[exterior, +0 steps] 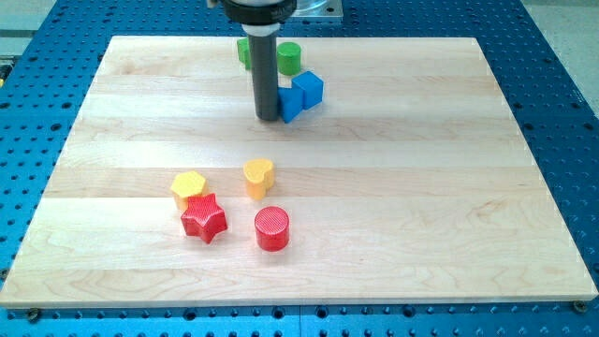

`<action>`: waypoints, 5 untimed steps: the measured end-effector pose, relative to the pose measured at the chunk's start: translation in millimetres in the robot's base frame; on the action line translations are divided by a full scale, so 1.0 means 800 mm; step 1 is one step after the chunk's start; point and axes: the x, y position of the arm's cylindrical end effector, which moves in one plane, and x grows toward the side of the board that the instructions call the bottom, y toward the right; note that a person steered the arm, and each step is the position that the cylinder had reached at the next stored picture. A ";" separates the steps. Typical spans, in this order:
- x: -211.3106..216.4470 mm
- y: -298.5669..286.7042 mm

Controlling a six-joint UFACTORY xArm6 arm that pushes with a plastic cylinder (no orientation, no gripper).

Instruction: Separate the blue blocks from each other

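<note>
Two blue blocks sit together near the view's top centre: a blue cube (308,88) and, touching its lower left, a second blue block (290,103) whose shape is partly hidden by the rod. My tip (269,117) rests on the board right against the left side of that second blue block. The two blue blocks touch each other.
Two green blocks lie at the view's top: a green cylinder (288,58) just above the blue pair and another green block (242,51) behind the rod. Lower down are a yellow hexagon (188,186), a yellow heart-like block (258,176), a red star (203,217) and a red cylinder (271,227).
</note>
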 end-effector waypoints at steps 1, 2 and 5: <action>-0.049 -0.033; -0.074 -0.018; -0.006 0.065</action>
